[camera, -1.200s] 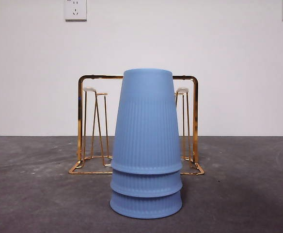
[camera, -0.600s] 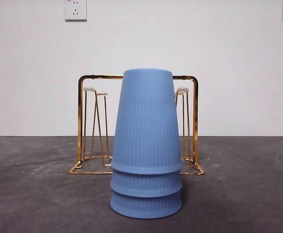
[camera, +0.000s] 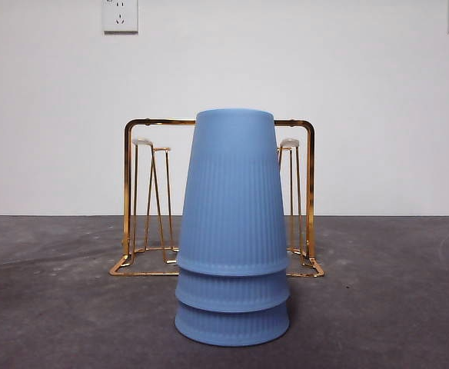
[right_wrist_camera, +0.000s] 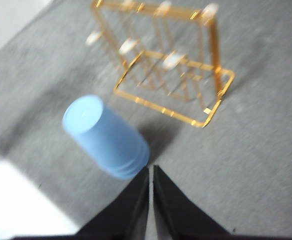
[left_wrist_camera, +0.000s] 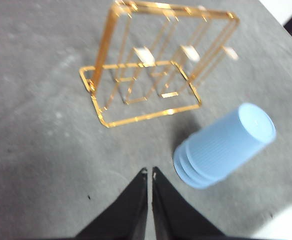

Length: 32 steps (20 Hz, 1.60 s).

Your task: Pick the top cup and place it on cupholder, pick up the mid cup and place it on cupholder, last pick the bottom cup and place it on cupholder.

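Three pale blue ribbed plastic cups stand nested upside down in one stack on the dark grey table (camera: 48,307): the top cup (camera: 234,192) covers most of the mid cup (camera: 232,290), which sits over the bottom cup (camera: 232,327); just behind the stack stands the shiny gold wire cupholder (camera: 129,192), its white-tipped pegs bare; the left gripper (left_wrist_camera: 149,172) hangs above the table well away from the stack, its black jaws pressed together on nothing; the right gripper (right_wrist_camera: 151,169) hangs likewise, jaws together and empty, well away from the stack.
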Motion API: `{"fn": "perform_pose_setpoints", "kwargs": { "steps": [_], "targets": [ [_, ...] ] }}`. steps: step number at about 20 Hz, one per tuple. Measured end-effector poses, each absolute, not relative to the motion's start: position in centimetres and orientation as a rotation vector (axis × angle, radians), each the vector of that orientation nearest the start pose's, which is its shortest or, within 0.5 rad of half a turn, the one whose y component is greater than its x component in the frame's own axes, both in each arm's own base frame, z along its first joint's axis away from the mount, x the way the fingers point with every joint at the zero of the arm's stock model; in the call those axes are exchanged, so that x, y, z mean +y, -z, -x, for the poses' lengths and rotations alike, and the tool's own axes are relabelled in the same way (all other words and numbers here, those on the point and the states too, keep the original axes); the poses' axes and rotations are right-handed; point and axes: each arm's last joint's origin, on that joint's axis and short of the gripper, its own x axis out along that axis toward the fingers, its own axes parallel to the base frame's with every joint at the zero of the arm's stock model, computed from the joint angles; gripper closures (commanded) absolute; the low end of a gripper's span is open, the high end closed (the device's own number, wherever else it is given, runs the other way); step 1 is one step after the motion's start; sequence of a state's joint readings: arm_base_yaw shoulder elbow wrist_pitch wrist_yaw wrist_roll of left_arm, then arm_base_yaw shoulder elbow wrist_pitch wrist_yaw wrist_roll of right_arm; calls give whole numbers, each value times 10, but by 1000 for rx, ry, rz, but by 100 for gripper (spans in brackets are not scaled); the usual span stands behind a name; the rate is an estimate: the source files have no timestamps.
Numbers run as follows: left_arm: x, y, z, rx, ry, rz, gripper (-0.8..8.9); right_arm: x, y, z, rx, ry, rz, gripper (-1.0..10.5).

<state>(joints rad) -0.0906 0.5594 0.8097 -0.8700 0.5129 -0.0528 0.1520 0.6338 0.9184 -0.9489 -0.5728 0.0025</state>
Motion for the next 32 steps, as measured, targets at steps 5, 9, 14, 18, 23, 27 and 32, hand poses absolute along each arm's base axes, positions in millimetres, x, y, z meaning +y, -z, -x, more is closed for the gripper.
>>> {"fn": "perform_pose_setpoints", "kwargs": {
  "steps": [5, 9, 14, 18, 23, 27, 32],
  "targets": [
    [-23, -308, -91, 635, 576, 172, 441, 33, -329, -94, 666, -726, -121, 550],
    [-23, -308, -91, 635, 577, 173, 435, 33, -329, -93, 667, -728, -123, 550],
    [-23, -308, -91, 635, 577, 173, 435, 43, -336, -98, 671, -812, -115, 550],
    [-23, -308, -91, 635, 577, 173, 435, 64, -350, -117, 712, -909, -76, 550],
    [-23, -308, -91, 635, 578, 173, 435, 107, -345, -143, 755, -1008, 4, 511],
    [-23, -308, -91, 635, 578, 173, 435, 145, -332, -157, 768, -1049, 71, 511],
    [-23, -308, -91, 635, 578, 173, 435, 179, -311, -168, 801, -1023, 147, 511]
  ]
}}
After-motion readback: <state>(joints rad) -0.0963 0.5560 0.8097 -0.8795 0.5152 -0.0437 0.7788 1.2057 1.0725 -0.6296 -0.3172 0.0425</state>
